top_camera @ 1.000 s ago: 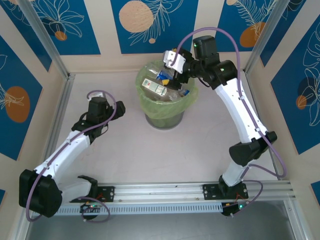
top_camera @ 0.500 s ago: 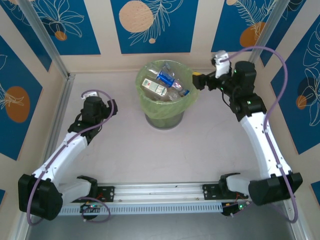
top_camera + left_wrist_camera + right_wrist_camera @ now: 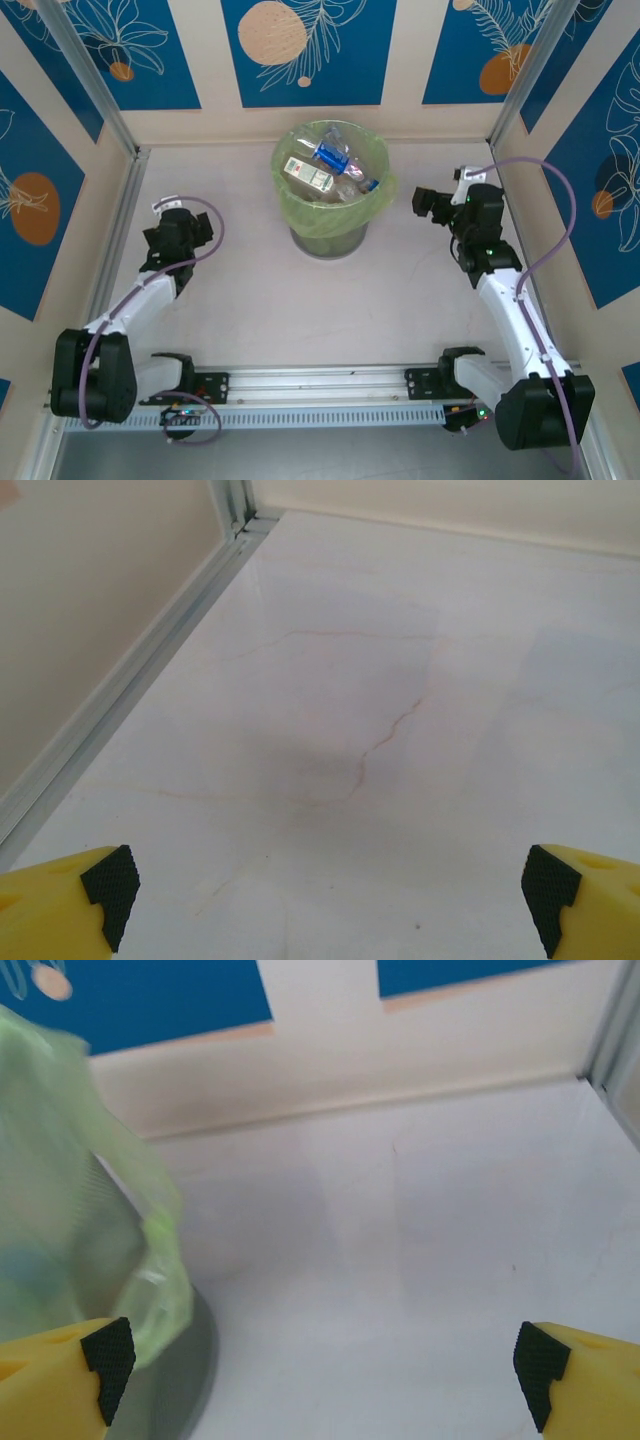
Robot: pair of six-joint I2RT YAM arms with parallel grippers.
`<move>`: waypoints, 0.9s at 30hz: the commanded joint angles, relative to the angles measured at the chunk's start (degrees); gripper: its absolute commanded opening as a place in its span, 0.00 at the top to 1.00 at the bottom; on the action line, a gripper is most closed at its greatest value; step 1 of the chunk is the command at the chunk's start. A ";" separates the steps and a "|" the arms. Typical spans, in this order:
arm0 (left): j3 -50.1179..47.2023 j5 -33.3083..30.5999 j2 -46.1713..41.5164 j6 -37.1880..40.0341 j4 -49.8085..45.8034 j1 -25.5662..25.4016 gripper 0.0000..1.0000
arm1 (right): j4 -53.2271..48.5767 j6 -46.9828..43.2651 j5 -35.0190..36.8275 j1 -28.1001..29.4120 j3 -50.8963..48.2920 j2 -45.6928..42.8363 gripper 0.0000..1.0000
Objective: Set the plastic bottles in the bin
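Plastic bottles (image 3: 328, 165) lie heaped inside the bin (image 3: 295, 215), a round grey basket lined with a lime-green bag (image 3: 372, 205), which stands at the back middle of the counter (image 3: 260, 300). One bottle with a blue label lies near the top of the heap. The right hand (image 3: 425, 203) hangs just to the right of the bin, not touching it and pointing toward the back wall. In the wrist view the right hand (image 3: 325, 1365) is spread wide and grips nothing, with the bag (image 3: 60, 1190) at its left. The left hand (image 3: 162, 222) is well apart from the bin on the left side. Its wrist view shows the left hand (image 3: 330, 890) also spread wide and empty over bare counter (image 3: 400, 680).
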 commanded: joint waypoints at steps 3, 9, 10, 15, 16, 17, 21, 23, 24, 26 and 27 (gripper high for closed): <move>-2.84 4.18 4.26 4.53 12.20 1.47 0.00 | 12.29 3.93 5.58 -1.28 -9.80 0.57 0.01; -6.11 6.97 9.14 8.94 20.60 1.44 0.00 | 22.40 3.95 2.19 -2.09 -15.25 6.97 0.01; -7.22 7.67 9.87 9.29 22.87 1.44 0.00 | 22.69 4.20 1.60 -2.09 -15.16 8.02 0.01; -13.02 12.84 15.60 12.09 39.62 1.37 0.00 | 23.63 4.02 2.33 -1.82 -14.82 12.04 0.01; -13.18 14.07 16.77 12.65 40.66 1.39 0.00 | 24.24 3.90 2.62 -1.82 -15.09 12.15 0.01; -13.32 14.07 18.88 12.73 42.90 1.29 0.00 | 25.22 3.65 2.96 -1.82 -15.74 12.33 0.01; -13.05 10.04 19.15 12.47 42.66 0.42 0.00 | 32.43 1.99 6.23 -1.58 -20.50 13.62 0.01; -12.92 8.68 19.12 12.40 42.49 0.08 0.00 | 38.51 1.10 8.21 -1.32 -23.14 15.58 0.01; -12.75 8.52 18.90 12.26 41.62 0.04 0.00 | 41.25 0.82 9.23 -1.13 -23.86 16.50 0.01; -12.73 8.43 18.99 12.33 41.74 -0.03 0.00 | 42.37 -0.95 9.05 -0.39 -23.88 16.66 0.01; -12.77 8.48 19.06 12.33 41.95 -0.06 0.00 | 46.30 -1.95 9.18 -0.01 -24.80 17.35 0.01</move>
